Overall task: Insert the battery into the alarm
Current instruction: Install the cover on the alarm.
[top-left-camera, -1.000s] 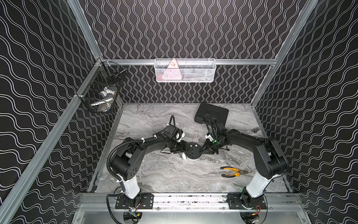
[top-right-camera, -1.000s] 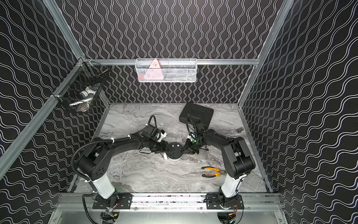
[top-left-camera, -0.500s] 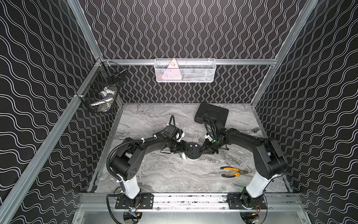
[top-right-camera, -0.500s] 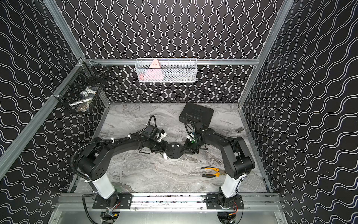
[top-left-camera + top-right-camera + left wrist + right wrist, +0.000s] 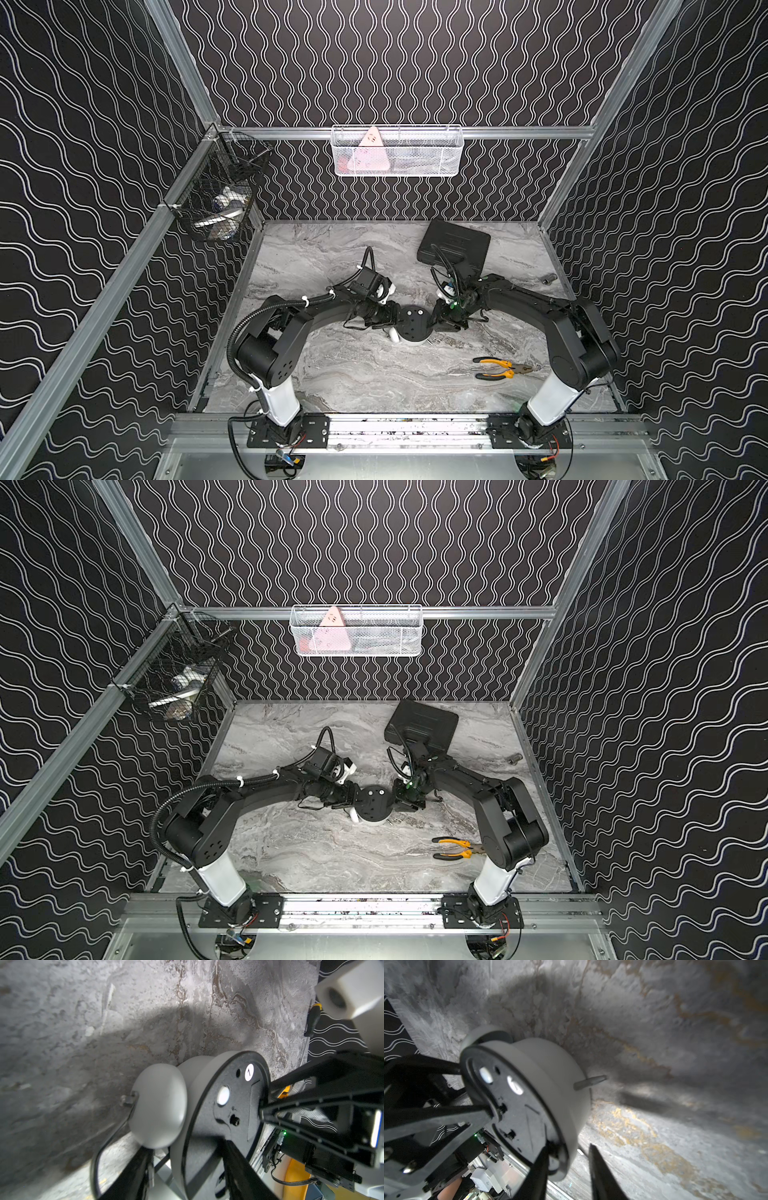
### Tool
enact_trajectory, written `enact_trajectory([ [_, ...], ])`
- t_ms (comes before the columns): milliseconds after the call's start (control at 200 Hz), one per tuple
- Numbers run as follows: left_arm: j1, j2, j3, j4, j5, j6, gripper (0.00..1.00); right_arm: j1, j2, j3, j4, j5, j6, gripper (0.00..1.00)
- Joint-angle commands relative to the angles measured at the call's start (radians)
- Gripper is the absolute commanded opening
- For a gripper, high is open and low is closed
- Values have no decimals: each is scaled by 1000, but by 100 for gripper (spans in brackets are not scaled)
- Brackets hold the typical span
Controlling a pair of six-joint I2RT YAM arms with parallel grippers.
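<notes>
The alarm (image 5: 411, 326) lies at the table's middle with its black round back panel (image 5: 374, 802) facing up and a white bell at its front left. My left gripper (image 5: 392, 322) is on its left edge. In the left wrist view the alarm (image 5: 224, 1109) sits between the two fingers of the left gripper (image 5: 186, 1147), one on the back panel and one on the far side. My right gripper (image 5: 569, 1147) is at the alarm's (image 5: 525, 1101) right rim. One finger lies over the back panel and the other stands clear of the rim. The battery is hidden.
A black rectangular case (image 5: 453, 247) lies at the back right, just behind the right arm. Yellow-handled pliers (image 5: 498, 368) lie at the front right. A small metal piece (image 5: 550, 278) sits by the right wall. A white basket (image 5: 397, 151) and a black wire basket (image 5: 216, 199) hang on the walls.
The right gripper's jaws have spread wider at the alarm's right rim. Both arms and the alarm stay nearly where they were.
</notes>
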Motion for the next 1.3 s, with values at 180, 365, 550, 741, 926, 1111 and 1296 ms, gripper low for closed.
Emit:
enact_trajectory([
  [180,-4,18,-7,-152,-163,36,55,5,-23,-12,55,-40,16,40],
  [365,-4,17,-4,-161,-172,43,55,0,-11,-10,38,-17,17,29],
  [550,-4,18,-3,-160,-168,42,55,0,9,-9,27,0,15,22],
  [741,-4,22,-6,-149,-160,38,55,1,52,-14,32,9,22,22],
  [926,-4,22,0,-163,-174,46,55,-13,-11,-56,121,-110,32,30],
  [1111,-4,40,-3,-169,-194,50,55,-50,-55,-68,147,-129,45,37],
  [1296,-4,25,5,-193,-224,64,55,-52,-27,-57,127,-98,42,37],
])
